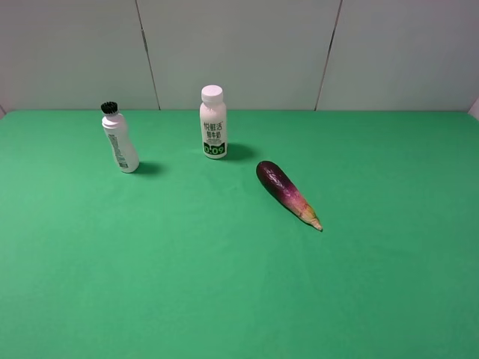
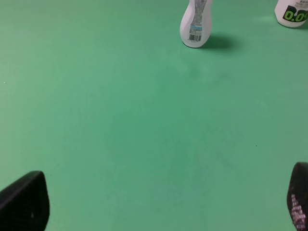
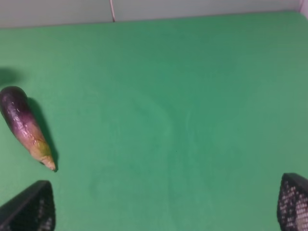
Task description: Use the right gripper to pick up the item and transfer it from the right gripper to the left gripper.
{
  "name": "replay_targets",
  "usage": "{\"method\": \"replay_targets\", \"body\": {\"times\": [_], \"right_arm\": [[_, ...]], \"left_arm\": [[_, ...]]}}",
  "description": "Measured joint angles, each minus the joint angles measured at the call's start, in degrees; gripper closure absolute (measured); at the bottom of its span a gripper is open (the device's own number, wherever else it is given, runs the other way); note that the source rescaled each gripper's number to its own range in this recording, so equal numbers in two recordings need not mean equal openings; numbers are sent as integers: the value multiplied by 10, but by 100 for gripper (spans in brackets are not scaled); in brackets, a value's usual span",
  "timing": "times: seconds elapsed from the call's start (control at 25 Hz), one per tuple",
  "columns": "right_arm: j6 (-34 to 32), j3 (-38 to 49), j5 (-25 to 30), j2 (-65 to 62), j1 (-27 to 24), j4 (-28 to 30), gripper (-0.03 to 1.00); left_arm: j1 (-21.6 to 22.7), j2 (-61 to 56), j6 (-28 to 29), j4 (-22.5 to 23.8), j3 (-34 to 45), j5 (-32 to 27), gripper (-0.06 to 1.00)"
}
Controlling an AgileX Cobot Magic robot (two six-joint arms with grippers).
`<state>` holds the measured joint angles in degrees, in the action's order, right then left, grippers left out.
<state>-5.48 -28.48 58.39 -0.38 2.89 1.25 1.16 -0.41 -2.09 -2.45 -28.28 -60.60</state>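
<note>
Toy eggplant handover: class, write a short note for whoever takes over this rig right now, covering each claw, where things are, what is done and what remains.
The left claw is open and empty over the green table.
The right claw is open and empty; the toy eggplant lies off to one side of it, not between its fingers.
The toy eggplant lies flat on the table, tan tip toward the high camera, apart from the brush-capped bottle and the white-capped bottle standing behind it.
Done: nothing yet.
Left: the right claw picks it up and passes it to the left claw.
</note>
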Motion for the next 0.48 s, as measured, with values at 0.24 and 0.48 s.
{"method": "replay_targets", "body": {"times": [0.24, 0.48], "right_arm": [[1, 0, -1, 0, 0, 0, -3], [1, 0, -1, 0, 0, 0, -3]], "left_arm": [[0, 0, 0, 0, 0, 0, -4], [0, 0, 0, 0, 0, 0, -4]]}}
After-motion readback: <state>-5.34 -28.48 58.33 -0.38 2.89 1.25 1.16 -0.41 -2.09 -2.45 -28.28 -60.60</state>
